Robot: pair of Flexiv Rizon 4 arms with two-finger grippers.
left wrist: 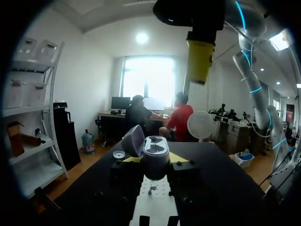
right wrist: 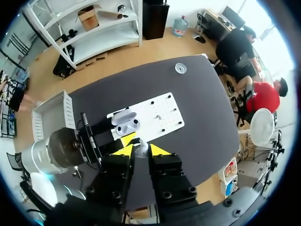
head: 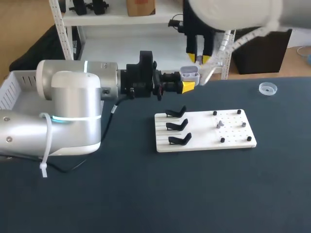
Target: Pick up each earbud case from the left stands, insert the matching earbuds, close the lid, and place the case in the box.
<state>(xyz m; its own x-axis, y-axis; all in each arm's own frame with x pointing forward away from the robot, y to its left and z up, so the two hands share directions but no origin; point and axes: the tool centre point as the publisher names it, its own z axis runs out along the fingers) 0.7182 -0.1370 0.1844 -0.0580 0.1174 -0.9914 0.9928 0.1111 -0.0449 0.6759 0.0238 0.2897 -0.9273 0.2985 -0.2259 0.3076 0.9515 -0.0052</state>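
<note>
Now 1 case [head: 189,74], 3 stands [head: 177,125], held earbud [right wrist: 141,149].

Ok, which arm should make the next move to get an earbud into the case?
Right. The right arm's fingers hold an earbud above the open case, which the left arm's fingers clamp.

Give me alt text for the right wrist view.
The right claw pinches a small white earbud, with the open earbud case just ahead of it, held by the left claw. A white board lies on the table beneath.
</note>
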